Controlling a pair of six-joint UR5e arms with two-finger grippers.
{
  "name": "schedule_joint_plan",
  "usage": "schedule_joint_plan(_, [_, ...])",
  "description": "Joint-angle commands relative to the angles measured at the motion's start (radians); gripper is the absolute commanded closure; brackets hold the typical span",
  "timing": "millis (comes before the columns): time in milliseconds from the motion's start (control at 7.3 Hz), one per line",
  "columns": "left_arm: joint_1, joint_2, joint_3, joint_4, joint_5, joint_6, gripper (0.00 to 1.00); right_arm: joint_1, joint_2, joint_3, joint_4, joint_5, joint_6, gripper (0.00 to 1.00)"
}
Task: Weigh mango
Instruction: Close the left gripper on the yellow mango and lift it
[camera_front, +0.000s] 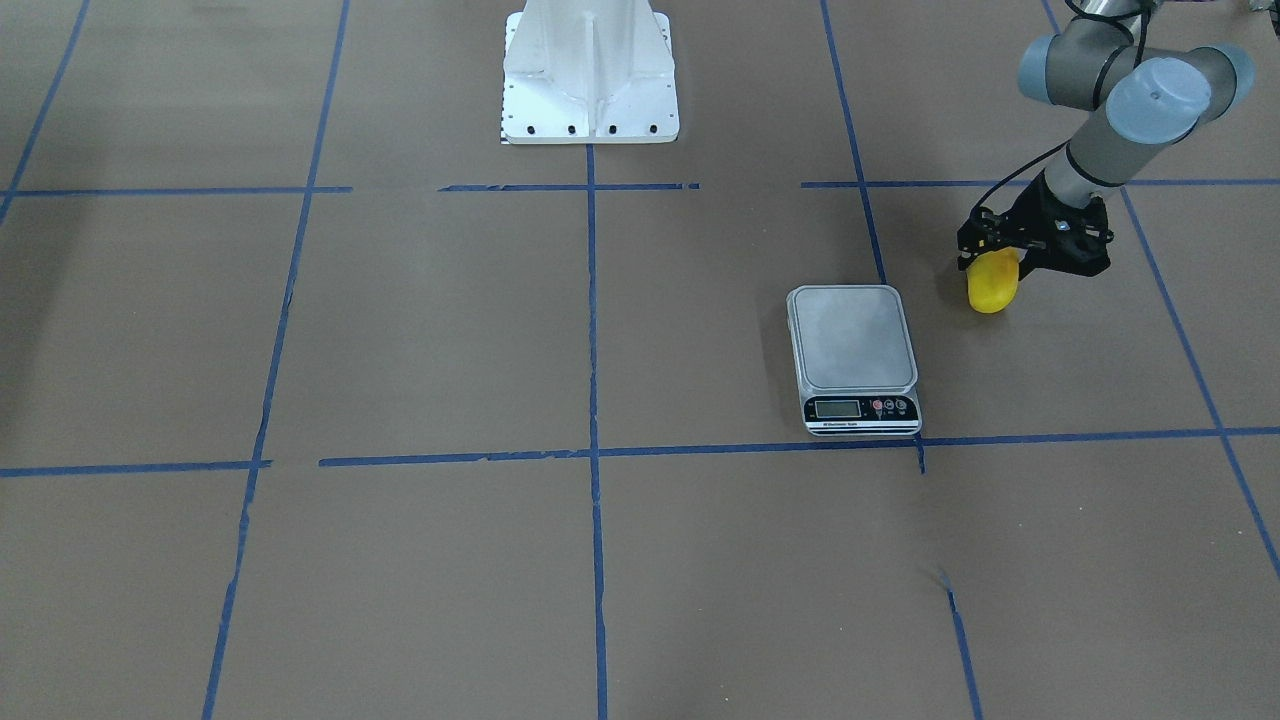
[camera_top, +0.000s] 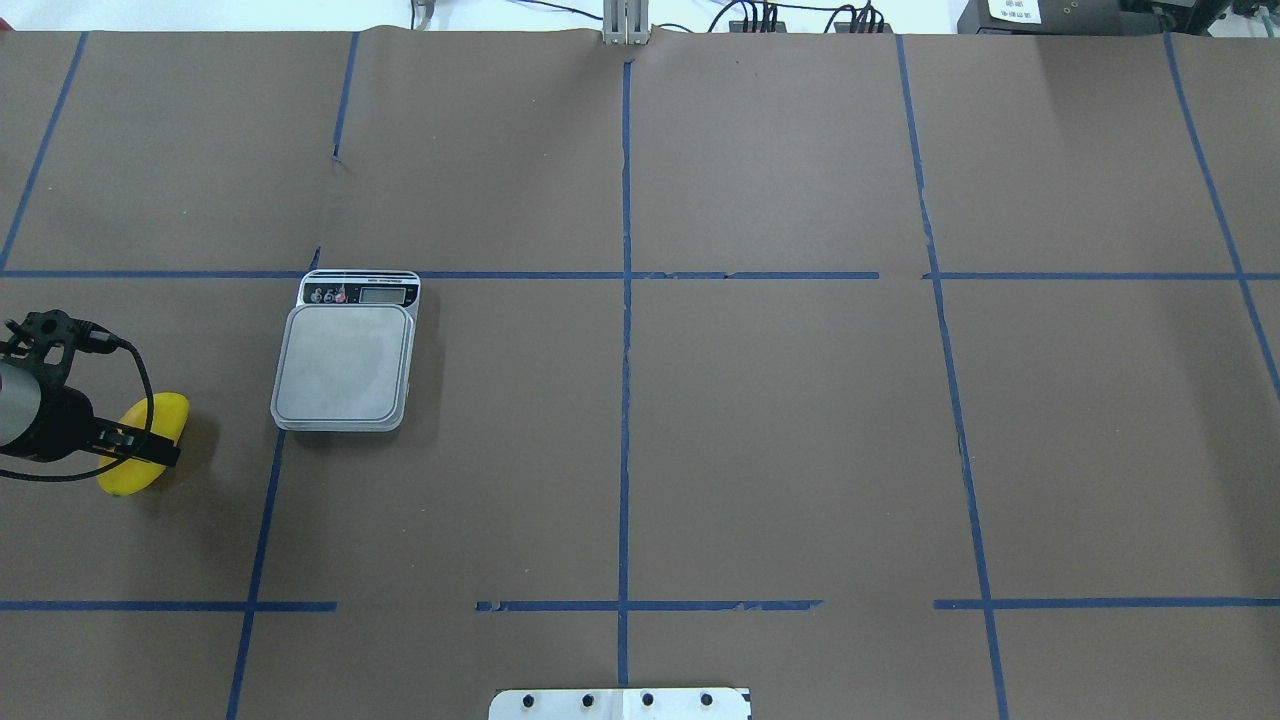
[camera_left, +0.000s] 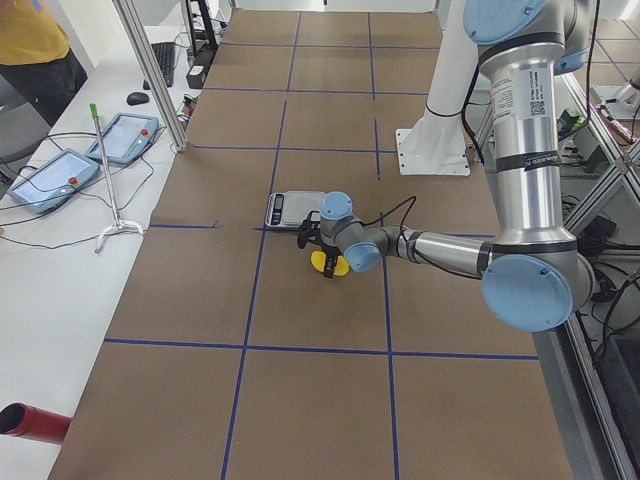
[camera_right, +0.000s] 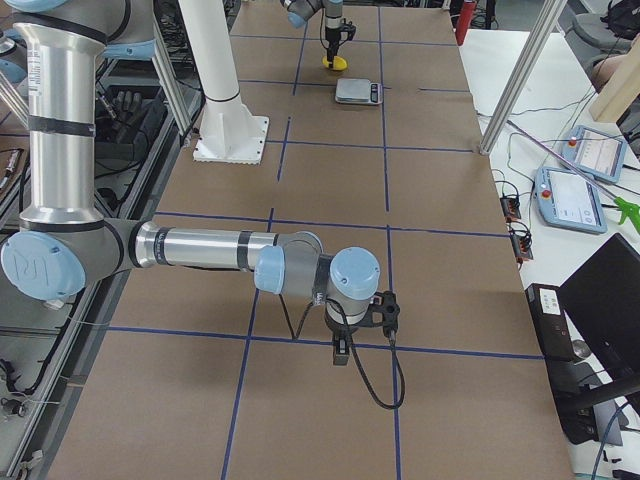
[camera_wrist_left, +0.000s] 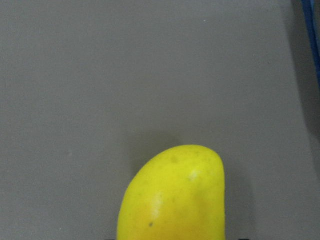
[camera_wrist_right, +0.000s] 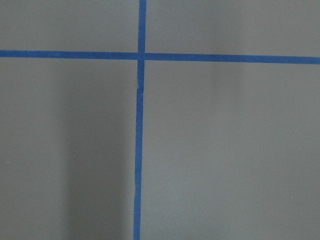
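A wide table covered in brown paper (camera_top: 780, 450) bears a grid of blue tape lines (camera_top: 625, 400). Along its operators' side stands a white bench (camera_left: 60, 290) with two blue-framed tablet pendants (camera_left: 125, 137), beside a slanted aluminium frame post (camera_left: 150, 70).

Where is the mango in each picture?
Front-facing: mango upper right, right of the scale.
Overhead: mango left edge, left of the scale.
Exterior left: mango centre, just nearer than the scale.
Exterior right: mango top centre, beyond the scale.
Left wrist: mango bottom centre.
Right wrist: not in it.
Shared landmark: the scale.

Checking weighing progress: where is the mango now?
In the overhead view, the mango is at the far left, at the left pincer, beside the kitchen scale and not on it.
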Motion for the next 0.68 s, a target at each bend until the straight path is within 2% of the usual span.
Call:
schedule_joint_plan(0, [-0.014,0.006,-0.085,0.002,-0.005,-0.025,1.0,0.0,0.0,0.0,0.0,0.0,0.0,0.0])
schedule_joint_plan(137, [-0.027,-0.006,-0.135,0.004,-0.005,-0.084,1.0,0.0,0.0,0.0,0.0,0.0,0.0,0.0])
schedule_joint_plan(274, [-0.064,-0.042,-0.134,0.004,-0.007,-0.135,1.0,0.0,0.0,0.0,0.0,0.0,0.0,0.0])
schedule_joint_plan(548, [-0.075,-0.15,-0.071,0.013,-0.004,-0.299,1.0,0.0,0.0,0.0,0.002,0.0,0.0,0.0])
